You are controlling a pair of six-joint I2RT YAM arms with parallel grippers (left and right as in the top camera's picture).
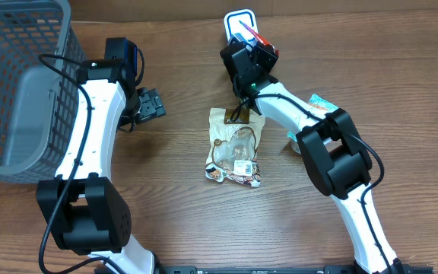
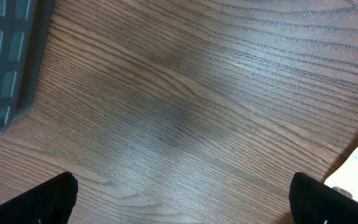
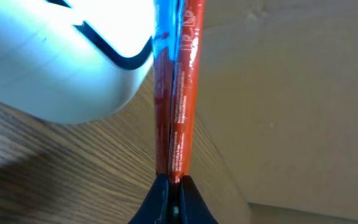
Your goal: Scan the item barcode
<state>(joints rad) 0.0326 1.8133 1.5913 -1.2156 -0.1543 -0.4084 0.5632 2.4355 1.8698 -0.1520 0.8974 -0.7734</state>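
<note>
The left arm (image 1: 91,129) and right arm (image 1: 287,110) have white rounded links and bulky black joints. A thin black cable (image 1: 55,56) runs along each. The left tool (image 1: 152,104) and right tool (image 1: 255,44) are black, with dark blunt fingers (image 2: 48,199).

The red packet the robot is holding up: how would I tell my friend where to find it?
Start at the far edge of the wooden table, where a white scanner sits. Right next to it, the right arm's fingers pinch a thin, flat packet held edge-on. It is the only bright red one, and the brown snack bag lies flat mid-table.
</note>
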